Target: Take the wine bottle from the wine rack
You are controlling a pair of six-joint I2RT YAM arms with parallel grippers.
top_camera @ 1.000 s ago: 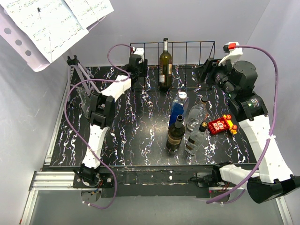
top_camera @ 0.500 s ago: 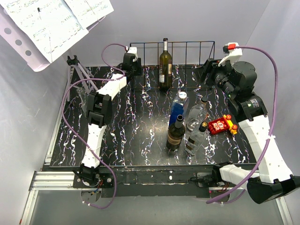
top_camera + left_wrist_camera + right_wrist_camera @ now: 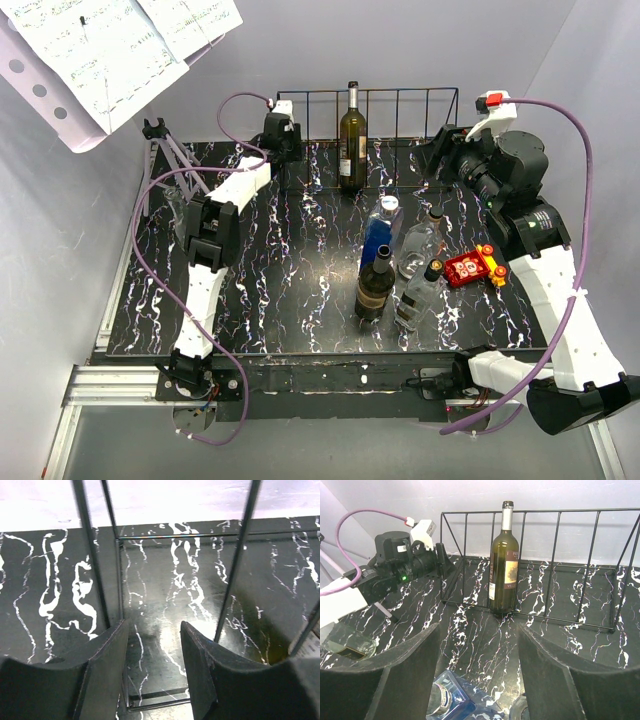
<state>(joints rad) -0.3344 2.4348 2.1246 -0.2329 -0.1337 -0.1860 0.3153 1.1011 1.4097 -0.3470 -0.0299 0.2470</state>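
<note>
The wine bottle [image 3: 351, 140], dark green with a cream label, stands upright inside the black wire wine rack [image 3: 410, 92] at the back of the table. It also shows in the right wrist view [image 3: 503, 567], left of the middle of the rack [image 3: 592, 545]. My left gripper [image 3: 283, 150] is open at the rack's left end. In the left wrist view its fingers [image 3: 102, 665] sit on either side of the rack's low corner wires [image 3: 150, 702], and the left gripper [image 3: 152, 630] holds nothing. My right gripper [image 3: 433, 155] is open and empty near the rack's right end, facing the bottle [image 3: 477, 630].
Several other bottles stand mid-table: a blue one [image 3: 381, 228], a clear one [image 3: 418, 245], a dark one [image 3: 375, 285] and another clear one [image 3: 420, 295]. A red toy [image 3: 472, 267] lies at the right. A music stand with sheets [image 3: 100, 50] overhangs the back left.
The left arm swung left and back, from just right of the rack's left end to that end, and is still moving. The right arm and the bottle have not moved.
</note>
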